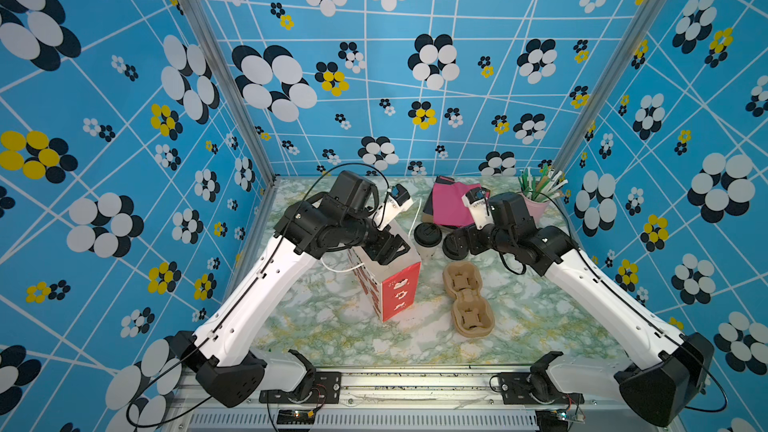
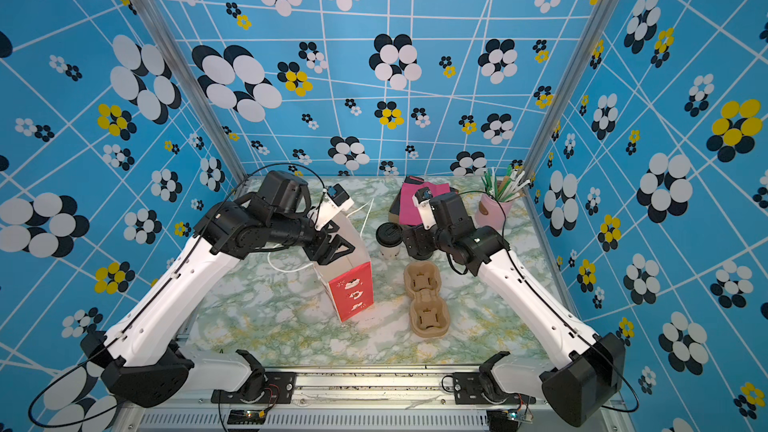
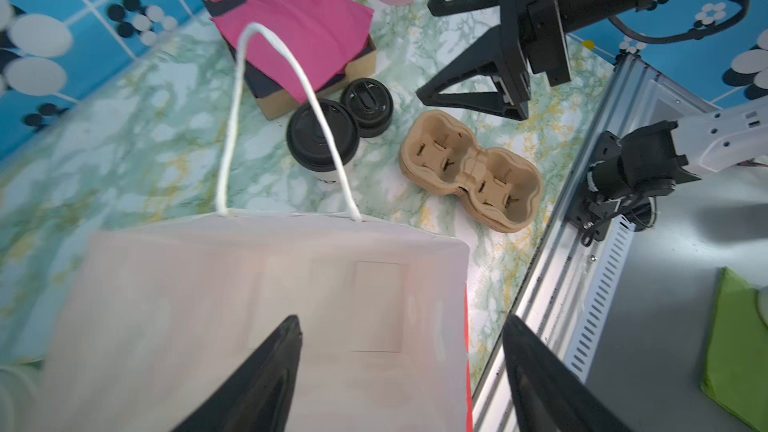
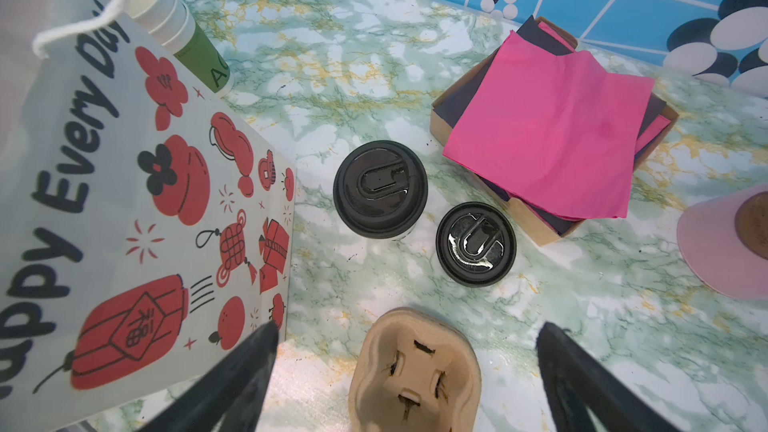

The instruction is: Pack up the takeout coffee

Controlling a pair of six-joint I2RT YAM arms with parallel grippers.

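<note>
**Two-arm workcell on a marble-patterned table (image 1: 332, 326).** The takeout coffee (image 1: 427, 238), a white cup under a black lid, stands upright toward the rear middle of the table. It sits between the gift bag (image 1: 395, 288) and a loose black lid (image 4: 476, 243). In the right wrist view a narrow gap separates the coffee from that lid, and no gripper touches it.

The bag stands upright with its mouth open and one white cord handle (image 3: 230, 126) raised.

- **Left gripper (image 1: 386, 249):** it hangs at the bag's mouth with jaws well apart. In the left wrist view one finger (image 3: 257, 376) overlies the bag's pale inner wall and the other (image 3: 540, 380) lies outside its red side. Nothing is clamped.
- **Right gripper (image 4: 407, 330):** jaws are spread wide and empty above the rear end of the brown cup carrier (image 4: 415, 371), close to the loose lid.

Behind the coffee is a cardboard box of pink napkins (image 4: 548, 130). A pink pot of sticks (image 1: 536, 201) stands at the rear right corner. A stack of lidless cups (image 4: 174, 22) stands behind the bag.
</note>
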